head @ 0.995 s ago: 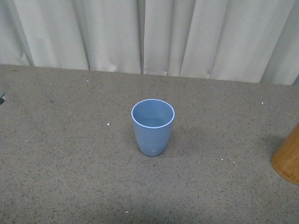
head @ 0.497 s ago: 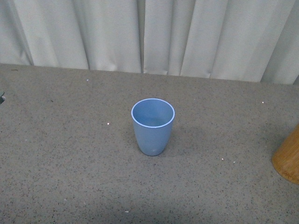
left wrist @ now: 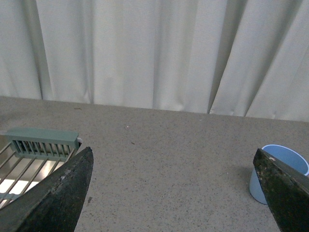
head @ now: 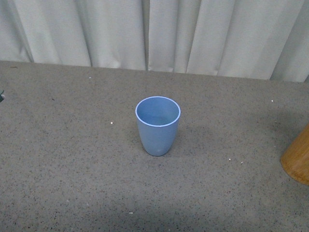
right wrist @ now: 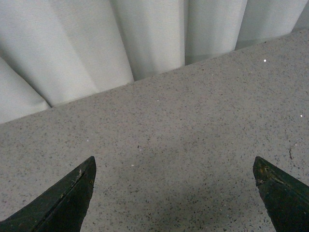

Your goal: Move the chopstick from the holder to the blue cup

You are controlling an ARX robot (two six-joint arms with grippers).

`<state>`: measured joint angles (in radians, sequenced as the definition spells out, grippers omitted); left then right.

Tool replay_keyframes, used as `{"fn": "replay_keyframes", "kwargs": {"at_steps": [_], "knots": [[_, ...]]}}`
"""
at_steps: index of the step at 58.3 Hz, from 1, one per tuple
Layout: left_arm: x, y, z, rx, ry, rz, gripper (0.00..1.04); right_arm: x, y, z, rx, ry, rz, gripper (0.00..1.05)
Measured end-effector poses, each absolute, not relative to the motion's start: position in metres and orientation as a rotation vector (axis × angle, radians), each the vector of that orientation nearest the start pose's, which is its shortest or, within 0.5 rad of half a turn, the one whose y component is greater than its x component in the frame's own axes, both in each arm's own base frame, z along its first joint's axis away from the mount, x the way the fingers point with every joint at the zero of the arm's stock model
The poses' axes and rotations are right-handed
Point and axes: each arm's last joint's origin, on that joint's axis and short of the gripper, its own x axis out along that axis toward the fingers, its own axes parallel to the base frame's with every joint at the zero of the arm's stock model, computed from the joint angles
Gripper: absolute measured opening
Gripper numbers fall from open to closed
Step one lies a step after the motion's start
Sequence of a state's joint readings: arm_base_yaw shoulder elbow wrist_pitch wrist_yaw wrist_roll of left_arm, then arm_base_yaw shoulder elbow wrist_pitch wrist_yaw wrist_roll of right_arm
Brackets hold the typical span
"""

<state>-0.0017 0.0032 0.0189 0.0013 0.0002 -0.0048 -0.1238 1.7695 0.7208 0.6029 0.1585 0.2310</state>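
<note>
The blue cup (head: 158, 124) stands upright and empty in the middle of the speckled grey-brown table (head: 72, 174). A tan-orange holder (head: 298, 157) shows only partly at the right edge of the front view. The chopstick is out of view. Neither arm appears in the front view. In the left wrist view my left gripper (left wrist: 174, 166) is open over bare table, with the blue cup (left wrist: 277, 171) partly behind one of its fingers (left wrist: 285, 191). My right gripper (right wrist: 174, 169) is open above bare table with nothing between its fingers.
Pale curtains (head: 154, 34) hang along the table's far edge. A green-framed wire rack (left wrist: 38, 150) lies by the left gripper in the left wrist view. Small white specks dot the tabletop.
The cup, holder and table edge have shifted slightly upward in the front view, as if the camera tilted down a little. Nothing was picked up or released.
</note>
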Motion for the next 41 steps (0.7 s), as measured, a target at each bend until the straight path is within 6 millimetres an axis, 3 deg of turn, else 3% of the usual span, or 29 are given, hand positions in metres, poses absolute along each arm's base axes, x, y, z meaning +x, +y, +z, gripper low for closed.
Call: {"fn": "replay_keyframes", "kwargs": {"at_steps": [14,41], "knots": [[0.097,0.000,0.170,-0.005,-0.017,-0.002,0.98,0.335,-0.047,0.125,0.209,0.441,-0.354,0.95],[0.097,0.000,0.170,-0.005,-0.017,-0.002,0.98,0.336,-0.045,0.119,0.203,0.445,-0.364,0.25]]}}
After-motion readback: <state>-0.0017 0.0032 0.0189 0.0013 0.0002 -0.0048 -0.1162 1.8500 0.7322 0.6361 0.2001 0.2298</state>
